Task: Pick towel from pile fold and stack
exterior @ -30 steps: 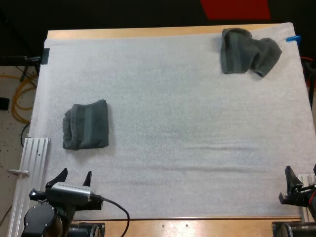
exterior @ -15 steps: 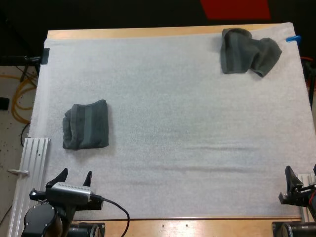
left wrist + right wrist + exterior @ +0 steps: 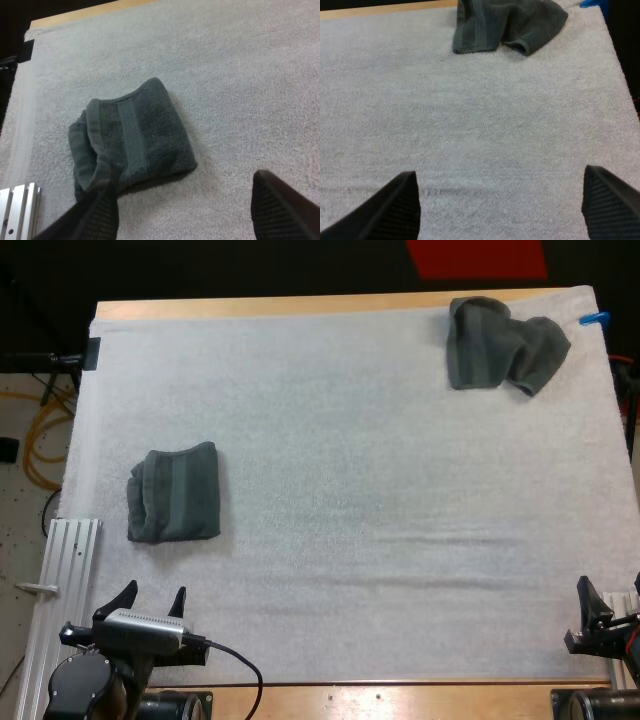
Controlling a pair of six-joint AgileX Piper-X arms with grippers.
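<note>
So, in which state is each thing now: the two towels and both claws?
folded towel: folded, lying on the mat, not held.
crumpled towel: crumpled, at the mat's far right corner, not held.
left claw: open, empty, just short of the folded towel.
right claw: open, empty, well apart from the crumpled towel.

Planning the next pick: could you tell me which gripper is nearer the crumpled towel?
Right. The right gripper is near-side, straight across the mat from the crumpled towel; the left gripper is diagonally opposite it.
</note>
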